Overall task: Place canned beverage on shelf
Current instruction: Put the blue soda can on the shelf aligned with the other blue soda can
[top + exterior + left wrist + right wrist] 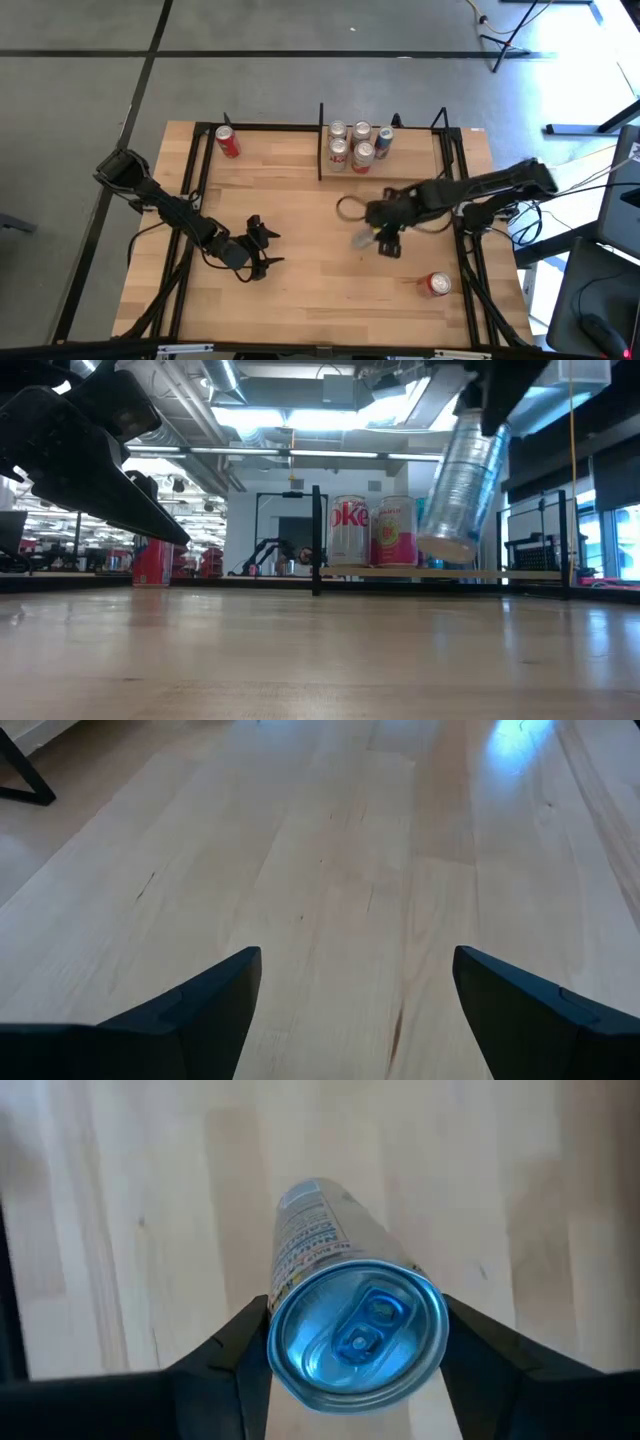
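Observation:
A slim silver can (465, 490) with a blue-tinted top hangs in the air over the table's middle right, and my right gripper (383, 238) is shut on it. The shelf (415, 155), a small wooden board between black uprights, stands at the far edge and carries several upright cans (350, 145). In the low view the held can is in front of the shelf board (500, 573) and above its level. My left gripper (355, 1010) stands open over bare wood at the near left (262, 250), with nothing between its fingers. My right gripper pinches the silver can's side wall just below its top rim (285, 1285) between its two fingers (225, 1360), one on each side. The fingers come from above, pointing steeply down. The can hangs below them, tilted, its bottom end (445, 548) clear of the table.
A red can (228, 142) stands upright at the far left of the table. Another red can (436, 285) stands upright near the right front corner. Black frame rails (190, 230) run along both side edges. Bare wood lies between the two arms.

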Robot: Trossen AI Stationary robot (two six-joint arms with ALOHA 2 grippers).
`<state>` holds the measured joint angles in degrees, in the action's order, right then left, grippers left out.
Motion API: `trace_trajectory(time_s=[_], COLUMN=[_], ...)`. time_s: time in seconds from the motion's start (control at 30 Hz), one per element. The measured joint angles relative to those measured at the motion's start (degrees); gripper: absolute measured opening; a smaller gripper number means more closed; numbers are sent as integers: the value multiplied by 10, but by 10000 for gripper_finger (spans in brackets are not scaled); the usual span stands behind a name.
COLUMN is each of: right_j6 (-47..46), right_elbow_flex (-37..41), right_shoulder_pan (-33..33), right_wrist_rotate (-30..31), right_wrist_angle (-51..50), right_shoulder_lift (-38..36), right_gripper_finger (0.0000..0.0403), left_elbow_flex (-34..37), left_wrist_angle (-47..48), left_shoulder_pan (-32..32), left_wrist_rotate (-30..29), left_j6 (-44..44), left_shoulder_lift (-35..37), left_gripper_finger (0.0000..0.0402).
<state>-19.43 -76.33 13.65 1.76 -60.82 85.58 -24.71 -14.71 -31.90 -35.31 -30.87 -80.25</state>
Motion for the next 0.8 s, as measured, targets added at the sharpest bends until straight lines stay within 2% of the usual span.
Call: trace_trajectory(time_s=[0.2,0.3,0.43,0.57,0.8], right_j6=[92,97,-17,-137,-191], right_elbow_flex=[-118,-174,-236,-257,-250], right_shoulder_pan=[51,60,46,26,9], right_wrist_rotate=[18,26,8,4,6], right_wrist_angle=[-28,-69,-119,-157,-171], right_shoulder_lift=[126,180,229,245,245], right_gripper_finger=[203,203,203,204,220], left_elbow_flex=[0,0,0,0,0], left_wrist_angle=[0,0,0,-1,-4], left_shoulder_pan=[0,0,0,0,0], left_wrist_rotate=[0,0,0,0,0], left_j6=[0,0,0,-2,-4], left_shoulder_lift=[0,0,0,0,0], left_gripper_finger=[315,315,315,315,315])
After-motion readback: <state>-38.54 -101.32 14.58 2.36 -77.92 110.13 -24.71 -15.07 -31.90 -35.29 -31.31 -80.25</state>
